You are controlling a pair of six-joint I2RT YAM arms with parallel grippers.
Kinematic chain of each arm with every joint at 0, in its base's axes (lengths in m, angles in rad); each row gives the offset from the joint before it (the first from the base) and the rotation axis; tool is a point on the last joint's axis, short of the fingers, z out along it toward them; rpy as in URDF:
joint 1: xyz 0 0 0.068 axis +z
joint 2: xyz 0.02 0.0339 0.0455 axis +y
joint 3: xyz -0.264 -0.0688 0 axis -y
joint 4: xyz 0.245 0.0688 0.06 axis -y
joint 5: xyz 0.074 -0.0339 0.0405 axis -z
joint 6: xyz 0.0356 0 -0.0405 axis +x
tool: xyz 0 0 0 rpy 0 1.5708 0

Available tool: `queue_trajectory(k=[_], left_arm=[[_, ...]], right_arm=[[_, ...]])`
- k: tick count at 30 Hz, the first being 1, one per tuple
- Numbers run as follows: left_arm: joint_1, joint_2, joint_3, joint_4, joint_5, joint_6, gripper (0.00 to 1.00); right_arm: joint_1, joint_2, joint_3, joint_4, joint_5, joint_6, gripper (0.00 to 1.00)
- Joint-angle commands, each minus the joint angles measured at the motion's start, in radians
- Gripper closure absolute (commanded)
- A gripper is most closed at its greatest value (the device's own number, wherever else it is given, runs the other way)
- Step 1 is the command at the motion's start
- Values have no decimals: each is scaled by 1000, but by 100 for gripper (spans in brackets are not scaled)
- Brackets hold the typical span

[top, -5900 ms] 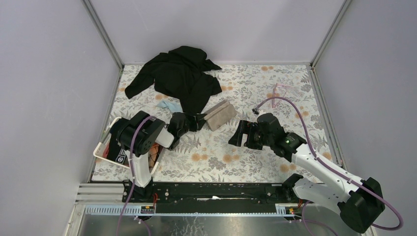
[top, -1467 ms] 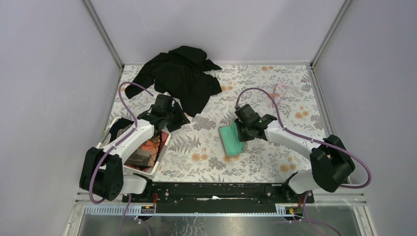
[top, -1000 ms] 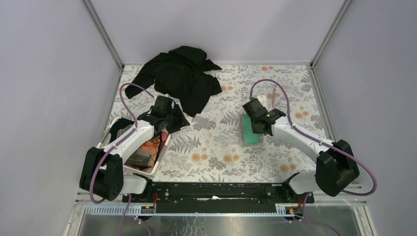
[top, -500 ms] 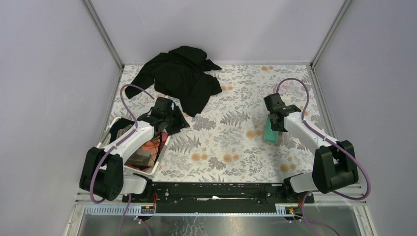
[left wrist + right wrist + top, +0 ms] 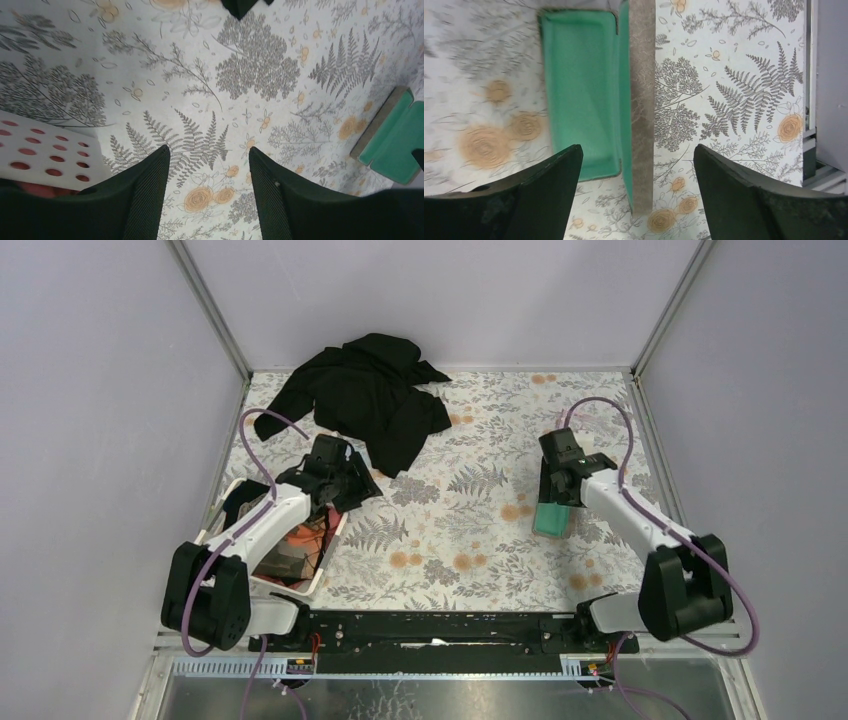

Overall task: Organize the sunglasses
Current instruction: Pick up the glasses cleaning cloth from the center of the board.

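The open case (image 5: 584,100) has crossed the table (image 5: 440,540): a second and a half ago it lay near the middle, and now it sits on the right side, under the right gripper (image 5: 557,495). The wrist view shows that gripper's jaws wide apart, one on each side of the case and not closed on it, so the carry looks finished and the case set down. Its green lining faces up and is bare. The left gripper (image 5: 207,152) has barely moved in the last second and a half; it hangs beside the white basket (image 5: 45,155), jaws apart with nothing between them. I cannot pick out the sunglasses with certainty now: they are in neither gripper nor the case. The far right of the table, where a pink frame showed earlier, is crossed by the purple cable (image 5: 600,400). The case now lies much nearer that spot, which should shorten the trip once the glasses are picked up.
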Motion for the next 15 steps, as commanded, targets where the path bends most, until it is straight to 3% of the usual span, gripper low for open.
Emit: queue_trajectory(k=[1,3,8,15], left_arm=[[34,11,77,-61,-104,30,33],[57,30,106,-94,-178,21,29],[128,132,194,-97,-272,-11,32],[164,434,404,-75,-355,-15,35]], right_arm=[[-2,-146,83,-21,-65,13,10],[-3,-202,97,-9,-130,18,8],[-3,-310,91,40,-301,60,8],[-3,-381,59,59,-387,74,8]])
